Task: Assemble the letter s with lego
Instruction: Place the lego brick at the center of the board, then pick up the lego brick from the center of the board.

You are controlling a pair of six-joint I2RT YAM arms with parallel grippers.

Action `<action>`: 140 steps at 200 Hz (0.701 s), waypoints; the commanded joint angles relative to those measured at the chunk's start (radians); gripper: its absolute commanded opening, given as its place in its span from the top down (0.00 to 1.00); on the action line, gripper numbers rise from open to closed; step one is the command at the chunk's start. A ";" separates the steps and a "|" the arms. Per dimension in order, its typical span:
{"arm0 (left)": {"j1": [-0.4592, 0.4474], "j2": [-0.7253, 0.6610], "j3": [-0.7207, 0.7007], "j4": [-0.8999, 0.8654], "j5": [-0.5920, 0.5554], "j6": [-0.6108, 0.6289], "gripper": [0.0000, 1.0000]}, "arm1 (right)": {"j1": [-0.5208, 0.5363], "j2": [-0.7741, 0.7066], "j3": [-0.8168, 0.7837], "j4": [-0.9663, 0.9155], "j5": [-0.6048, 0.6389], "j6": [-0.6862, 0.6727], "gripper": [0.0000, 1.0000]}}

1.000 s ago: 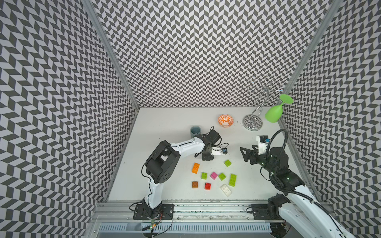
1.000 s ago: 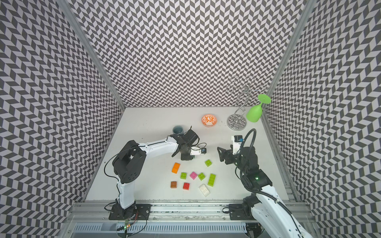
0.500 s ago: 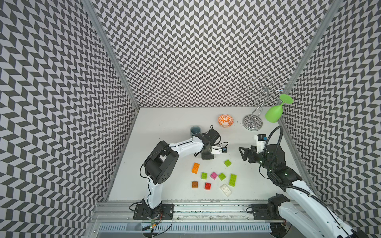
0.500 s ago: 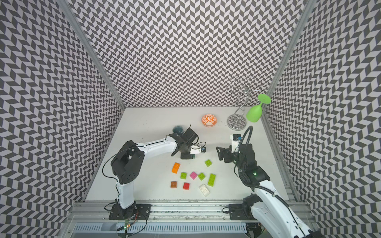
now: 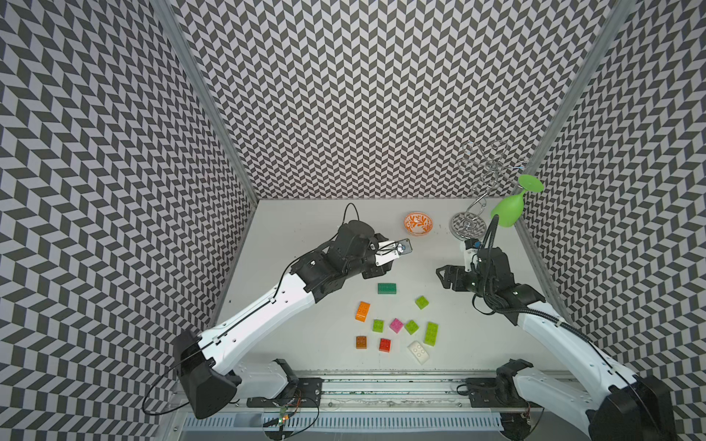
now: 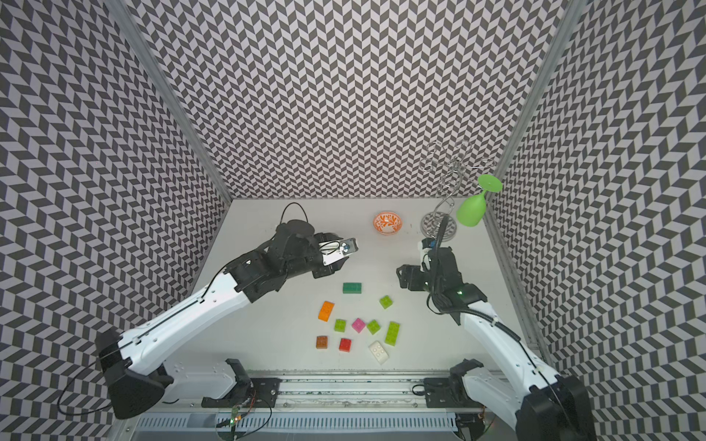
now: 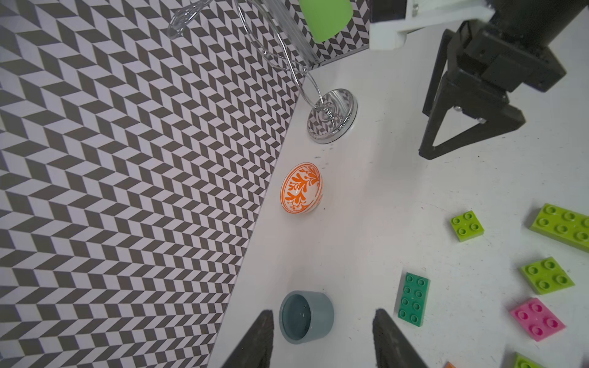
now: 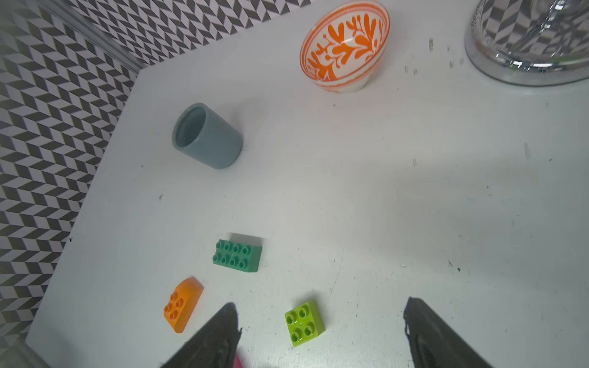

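Observation:
The lego lie loose on the white table (image 5: 305, 236). A dark green oblong brick (image 5: 386, 288) sits just in front of my left gripper (image 5: 376, 272), which hangs open and empty above the table. In the left wrist view its fingers (image 7: 266, 331) stand apart, with the dark green brick (image 7: 413, 299) off to one side. My right gripper (image 5: 443, 278) is open and empty; a lime green square brick (image 8: 304, 323) lies on the table below its spread jaws. Further forward lie an orange brick (image 5: 362, 310), a pink one (image 5: 396, 325), a lime oblong (image 5: 431, 333), brown (image 5: 361, 342), red (image 5: 385, 344) and white (image 5: 418, 352).
A grey-blue cup (image 7: 306, 317) stands under my left arm, hidden in both top views. An orange-patterned bowl (image 5: 418, 224) sits near the back wall. A wire stand (image 5: 468, 228) with a hanging green glass (image 5: 508, 212) fills the back right corner.
My left gripper has opened and pulled back, and the dark green brick now lies uncovered on the table. The right gripper has shifted slightly left.

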State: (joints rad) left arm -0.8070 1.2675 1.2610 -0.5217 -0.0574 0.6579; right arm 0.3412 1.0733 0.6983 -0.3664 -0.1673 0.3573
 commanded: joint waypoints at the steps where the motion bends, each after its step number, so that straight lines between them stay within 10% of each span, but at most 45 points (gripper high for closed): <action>1: 0.031 -0.041 -0.052 0.005 -0.047 -0.192 0.50 | 0.028 0.040 0.026 -0.050 -0.007 0.053 0.18; 68: 0.398 -0.221 -0.333 0.076 0.180 -0.866 0.61 | 0.211 0.203 0.061 -0.080 0.099 0.178 0.23; 140: 0.581 -0.297 -0.565 0.166 0.318 -0.900 0.62 | 0.294 0.372 0.152 -0.118 0.163 0.241 0.31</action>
State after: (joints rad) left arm -0.2550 0.9955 0.7094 -0.4252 0.1940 -0.2199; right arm 0.6220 1.4063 0.8028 -0.4671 -0.0608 0.5621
